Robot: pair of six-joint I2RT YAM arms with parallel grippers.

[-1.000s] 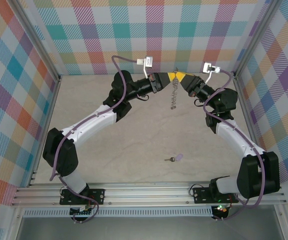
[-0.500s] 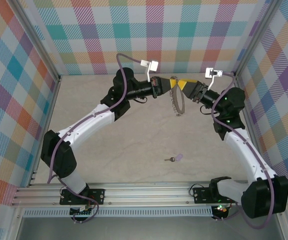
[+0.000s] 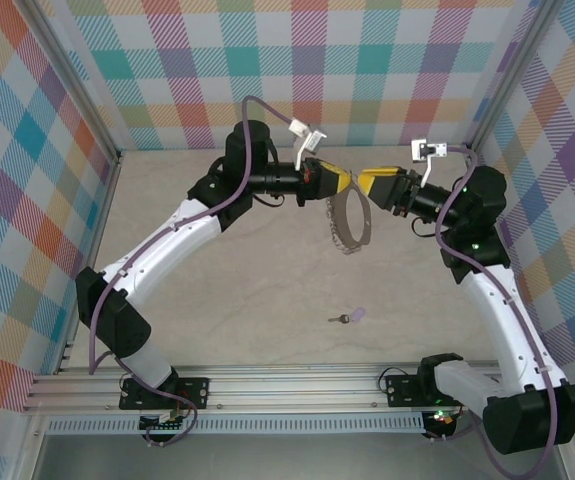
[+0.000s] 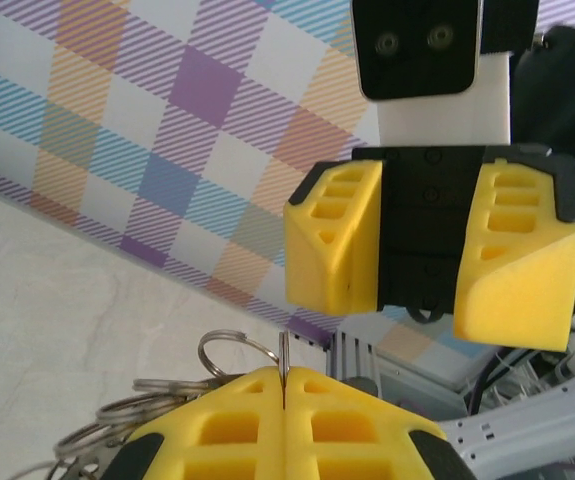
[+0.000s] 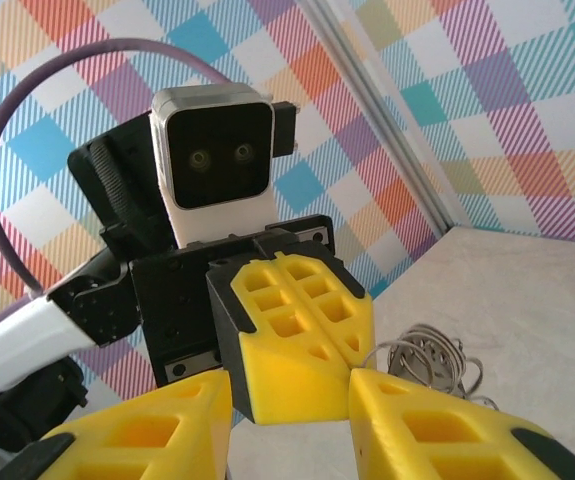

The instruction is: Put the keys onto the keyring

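Plaid walls [image 3: 267,70] in many colours close in a pale, marbled table [image 3: 247,290]. At its far middle the left claw [image 3: 339,183] is clamped together on the rim of the keyring [image 3: 339,238], which hangs from the pinch, probably so that its free side can be reached for threading. Just to the right, the right claw [image 3: 370,183] faces it with fingers apart, gripping nothing. The lilac-headed key [image 3: 348,316] lies flat on the table, nearer and well apart from both, not yet picked up.

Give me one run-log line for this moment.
left pincer: shut on keyring | right pincer: open, facing it, holding nothing | key: lying on table, untouched | status: key not yet on keyring
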